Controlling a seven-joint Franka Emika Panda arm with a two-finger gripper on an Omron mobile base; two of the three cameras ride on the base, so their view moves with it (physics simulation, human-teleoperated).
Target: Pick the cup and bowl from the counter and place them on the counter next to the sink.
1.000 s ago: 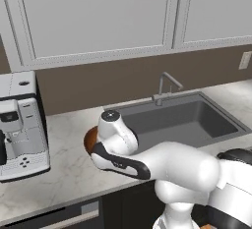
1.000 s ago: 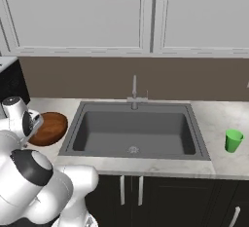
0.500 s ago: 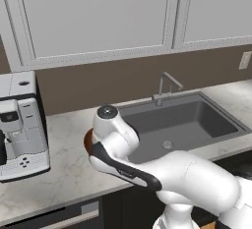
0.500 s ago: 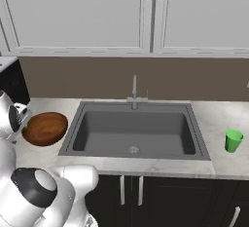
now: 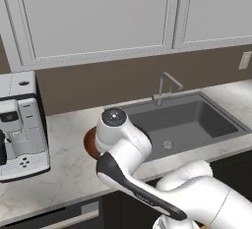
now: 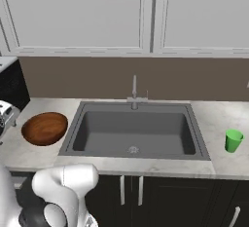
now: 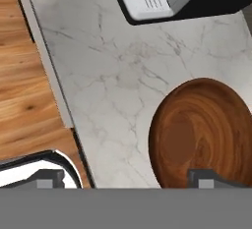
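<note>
1. We see the bowl (image 6: 44, 128) sitting on the counter (image 6: 214, 123), just left of the sink (image 6: 133, 132).
2. The cup (image 6: 233, 140) stands right of the sink.
3. Our claw (image 7: 125, 178) is spread above the bowl, empty.
4. The coffee machine (image 5: 19, 125) sits further left.

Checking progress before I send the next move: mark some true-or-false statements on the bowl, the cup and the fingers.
1. The bowl sits on the counter beside the sink. True.
2. The cup lies inside the sink. False: it stands upright on the counter, on the opposite side from the bowl.
3. The fingers are clamped on the bowl. False: they are spread wide, holding nothing.
4. The bowl is empty. True.
</note>
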